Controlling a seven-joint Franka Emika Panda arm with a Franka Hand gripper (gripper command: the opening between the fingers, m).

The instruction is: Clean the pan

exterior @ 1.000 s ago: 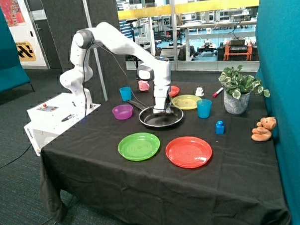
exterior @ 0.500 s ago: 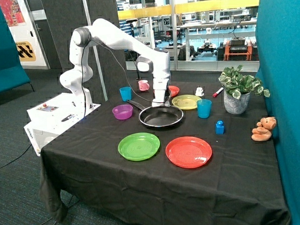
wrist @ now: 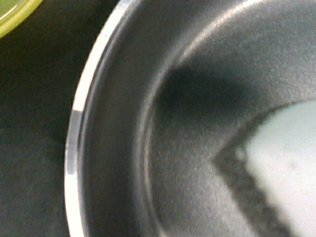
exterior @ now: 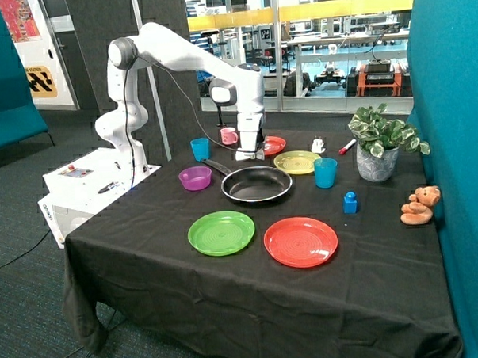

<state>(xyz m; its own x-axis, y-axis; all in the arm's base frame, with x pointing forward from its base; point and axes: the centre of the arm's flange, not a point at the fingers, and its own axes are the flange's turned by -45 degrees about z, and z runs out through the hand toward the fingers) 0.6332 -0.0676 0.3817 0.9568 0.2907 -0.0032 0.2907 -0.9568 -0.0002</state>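
The black pan (exterior: 257, 184) with a shiny rim and a long thin handle sits mid-table, between the purple bowl and the blue cup. My gripper (exterior: 247, 156) hangs a little above the pan's far rim, on the side of the yellow plate. It holds a pale sponge with a dark scouring edge, which shows close up in the wrist view (wrist: 289, 168) over the pan's dark inner floor (wrist: 197, 163) and bright rim (wrist: 74, 133). The fingers themselves are hidden.
A purple bowl (exterior: 195, 178), blue cups (exterior: 200, 149) (exterior: 325, 173), a pink mug (exterior: 229, 136), a yellow plate (exterior: 297, 161) and a small red plate (exterior: 274, 144) ring the pan. A green plate (exterior: 221, 232) and a red plate (exterior: 300, 241) lie in front. A plant pot (exterior: 378, 162), blue block (exterior: 350, 202) and teddy (exterior: 419, 205) stand beyond the blue cup.
The gripper has risen out of the pan and moved back toward its far rim. The arm's elbow has swung up. The pan has stayed in place.
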